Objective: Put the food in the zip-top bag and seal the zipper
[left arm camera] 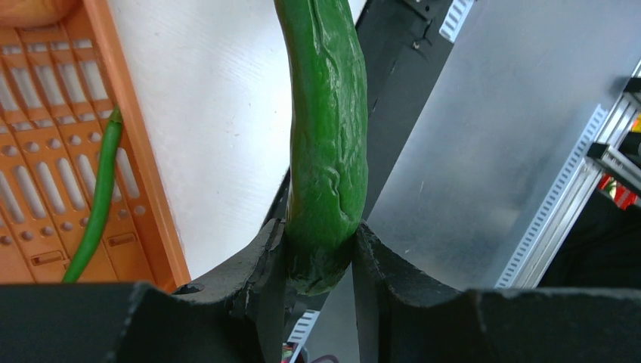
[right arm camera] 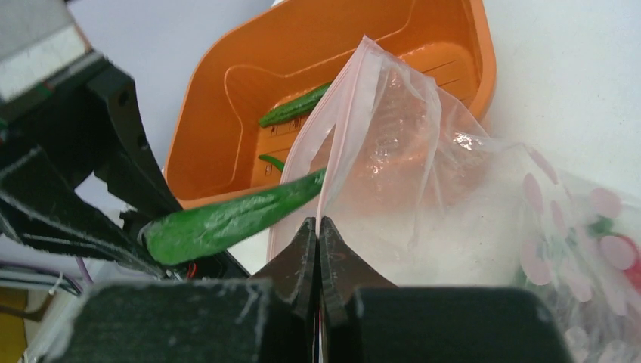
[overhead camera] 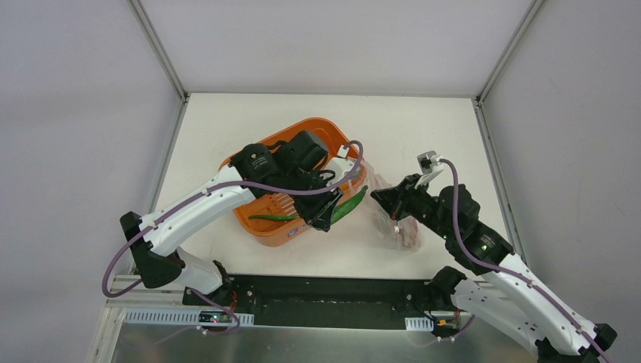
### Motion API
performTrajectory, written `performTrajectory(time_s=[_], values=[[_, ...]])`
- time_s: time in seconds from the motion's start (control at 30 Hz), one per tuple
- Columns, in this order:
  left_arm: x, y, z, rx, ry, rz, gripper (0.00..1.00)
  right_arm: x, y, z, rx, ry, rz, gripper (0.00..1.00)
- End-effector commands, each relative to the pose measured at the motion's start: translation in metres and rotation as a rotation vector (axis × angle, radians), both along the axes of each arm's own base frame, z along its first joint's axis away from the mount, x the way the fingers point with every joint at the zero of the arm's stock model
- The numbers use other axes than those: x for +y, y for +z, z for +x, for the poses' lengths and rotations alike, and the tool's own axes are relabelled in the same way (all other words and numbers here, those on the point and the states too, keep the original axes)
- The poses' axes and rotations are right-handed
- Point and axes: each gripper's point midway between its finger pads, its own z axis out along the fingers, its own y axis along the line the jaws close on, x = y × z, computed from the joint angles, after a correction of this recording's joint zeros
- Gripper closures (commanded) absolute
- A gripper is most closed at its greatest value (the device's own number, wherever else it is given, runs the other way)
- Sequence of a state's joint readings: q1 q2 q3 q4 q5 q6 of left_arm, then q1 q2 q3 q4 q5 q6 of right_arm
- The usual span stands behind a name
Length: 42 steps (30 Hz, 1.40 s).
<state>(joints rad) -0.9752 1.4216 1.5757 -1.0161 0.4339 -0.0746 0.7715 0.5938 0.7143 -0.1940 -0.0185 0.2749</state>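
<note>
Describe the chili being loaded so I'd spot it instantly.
Find the orange tub mid-table. Off its right rim, the left pincer holds a thick green chili, tip at the zip-top bag. Unlike the slimmer chili lying in the tub, it is lifted.

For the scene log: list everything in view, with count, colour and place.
orange tub: one, orange, table centre.
held chili: one, green, in the left end effector, tip beside the bag mouth.
tub chilis: at least two, green, on the tub floor.
zip-top bag: one, clear with pink dots, right of the tub.
zipper: one, pink, along the bag mouth.
table: one, white, under everything.
left end effector: one, black, shut on held chili.
right end effector: one, black, shut on zip-top bag edge.
</note>
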Motion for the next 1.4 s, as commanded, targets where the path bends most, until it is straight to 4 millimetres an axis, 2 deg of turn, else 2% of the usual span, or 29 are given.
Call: performTrajectory(time_s=[0.0, 0.1, 0.3, 0.53, 0.77, 0.9, 1.0, 1.1, 1.23, 1.37], values=[[-0.012, 0.028, 0.01, -0.046, 0.054, -0.062, 1.0, 0.001, 0.024, -0.013, -0.071, 0.099, -0.085, 1.0], [-0.016, 0.032, 0.013, -0.056, 0.051, -0.076, 1.0, -0.004, 0.021, -0.014, -0.076, 0.107, -0.154, 1.0], [-0.011, 0.023, 0.022, -0.072, 0.028, 0.044, 1.0, -0.011, 0.041, -0.015, -0.183, 0.111, -0.175, 1.0], [-0.023, 0.027, 0.026, -0.052, 0.018, 0.04, 1.0, -0.042, 0.055, 0.018, -0.275, -0.103, -0.292, 1.0], [-0.033, 0.033, 0.031, -0.044, 0.012, 0.037, 1.0, -0.03, 0.066, 0.013, -0.377, 0.015, -0.344, 1.0], [-0.035, 0.029, 0.035, -0.036, 0.049, 0.049, 1.0, -0.026, 0.069, 0.013, -0.417, 0.041, -0.352, 1.0], [-0.04, 0.021, 0.036, -0.013, 0.076, 0.047, 1.0, -0.035, 0.073, 0.021, -0.447, -0.012, -0.393, 1.0], [-0.052, 0.018, 0.041, -0.005, 0.102, 0.014, 1.0, -0.047, 0.077, 0.03, -0.47, -0.079, -0.449, 1.0], [-0.07, 0.027, 0.049, -0.006, 0.1, -0.034, 1.0, -0.077, 0.082, 0.044, -0.49, -0.239, -0.527, 1.0], [-0.091, 0.041, 0.06, -0.026, 0.084, -0.08, 1.0, -0.099, 0.097, 0.044, -0.529, -0.34, -0.535, 1.0]])
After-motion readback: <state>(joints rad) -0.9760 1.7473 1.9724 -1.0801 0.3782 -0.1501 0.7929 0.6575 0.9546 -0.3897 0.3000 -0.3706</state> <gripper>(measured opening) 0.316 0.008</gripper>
